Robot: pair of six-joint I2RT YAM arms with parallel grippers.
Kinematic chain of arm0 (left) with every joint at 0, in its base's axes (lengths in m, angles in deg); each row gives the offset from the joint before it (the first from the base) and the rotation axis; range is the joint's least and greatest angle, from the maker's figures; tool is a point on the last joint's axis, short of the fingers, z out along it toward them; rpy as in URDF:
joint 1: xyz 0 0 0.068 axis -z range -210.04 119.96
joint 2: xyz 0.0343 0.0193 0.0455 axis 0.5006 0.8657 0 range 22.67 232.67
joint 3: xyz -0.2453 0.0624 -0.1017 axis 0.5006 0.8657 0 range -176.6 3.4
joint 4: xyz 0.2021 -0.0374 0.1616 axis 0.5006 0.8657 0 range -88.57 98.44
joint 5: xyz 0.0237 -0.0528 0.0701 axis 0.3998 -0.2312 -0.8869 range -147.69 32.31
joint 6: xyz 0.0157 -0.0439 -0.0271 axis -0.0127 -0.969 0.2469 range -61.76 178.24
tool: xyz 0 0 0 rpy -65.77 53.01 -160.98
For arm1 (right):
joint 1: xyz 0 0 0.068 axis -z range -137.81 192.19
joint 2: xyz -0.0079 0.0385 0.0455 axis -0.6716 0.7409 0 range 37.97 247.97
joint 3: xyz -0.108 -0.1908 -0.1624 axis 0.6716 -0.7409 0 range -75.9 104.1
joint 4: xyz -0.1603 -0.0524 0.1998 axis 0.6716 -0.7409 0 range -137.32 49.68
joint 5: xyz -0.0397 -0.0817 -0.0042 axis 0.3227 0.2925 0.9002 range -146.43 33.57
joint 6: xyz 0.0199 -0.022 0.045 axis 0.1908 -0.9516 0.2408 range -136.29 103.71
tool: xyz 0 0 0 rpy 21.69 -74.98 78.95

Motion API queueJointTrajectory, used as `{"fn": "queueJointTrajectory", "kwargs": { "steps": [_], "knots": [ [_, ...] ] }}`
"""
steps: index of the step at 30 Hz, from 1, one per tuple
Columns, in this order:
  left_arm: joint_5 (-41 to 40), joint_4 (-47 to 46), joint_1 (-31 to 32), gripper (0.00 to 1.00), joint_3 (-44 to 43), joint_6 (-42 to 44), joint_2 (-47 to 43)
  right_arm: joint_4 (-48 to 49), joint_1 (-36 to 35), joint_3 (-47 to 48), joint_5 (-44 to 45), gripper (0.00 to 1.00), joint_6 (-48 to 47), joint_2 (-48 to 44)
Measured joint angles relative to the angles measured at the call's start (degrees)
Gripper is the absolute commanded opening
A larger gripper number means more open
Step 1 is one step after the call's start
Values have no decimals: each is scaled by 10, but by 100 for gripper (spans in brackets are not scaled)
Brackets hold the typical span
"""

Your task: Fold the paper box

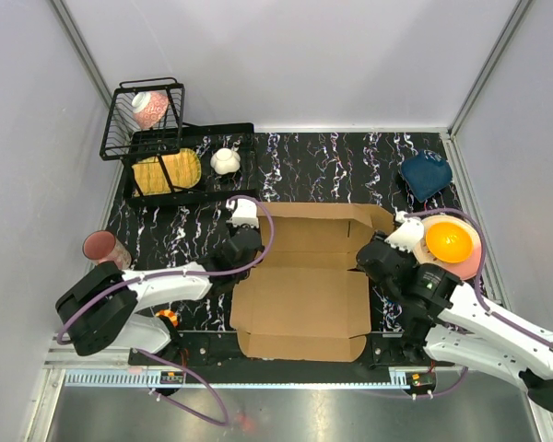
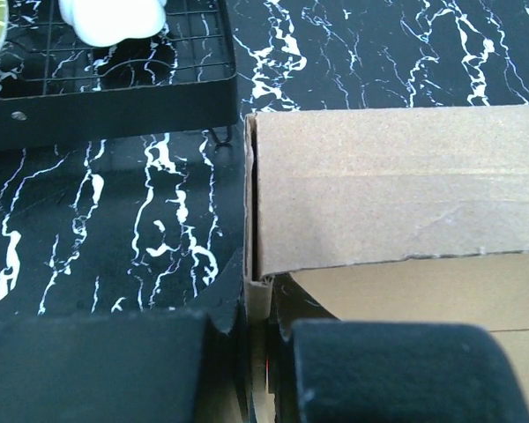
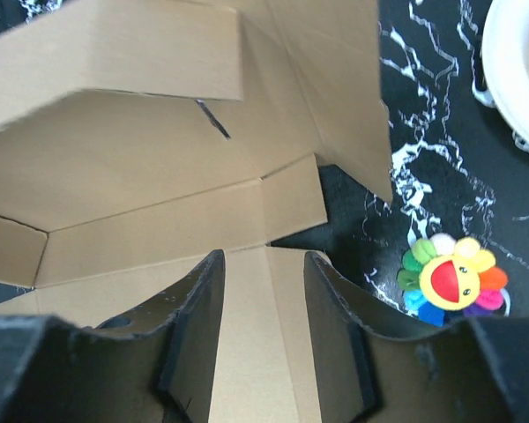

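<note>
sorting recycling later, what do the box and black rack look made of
The paper box: brown cardboard, matte and unprinted, with fibrous cut edges; probably corrugated. The rack: seemingly black-coated metal wire, judging by its thin grid.

Plain brown paper box [image 1: 300, 299], unprinted, lying open at centre of table [image 1: 332, 166], far walls raised

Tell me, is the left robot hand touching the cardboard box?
Touching. The left wrist view shows the left gripper shut on the paper box, with a thin cardboard wall pinched inside it and no gap.
</note>
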Motion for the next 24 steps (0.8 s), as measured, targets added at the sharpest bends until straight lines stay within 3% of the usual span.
{"fn": "queueJointTrajectory", "kwargs": {
  "steps": [11, 24],
  "knots": [
    [-14, -5, 0, 0, 28, -17, -29, 28, 4, -104, -42, 44, 104, 13],
    [-11, -7, 3, 0, 28, -12, -29, 158, 90, -165, -67, 50, 98, 81]
  ]
}}
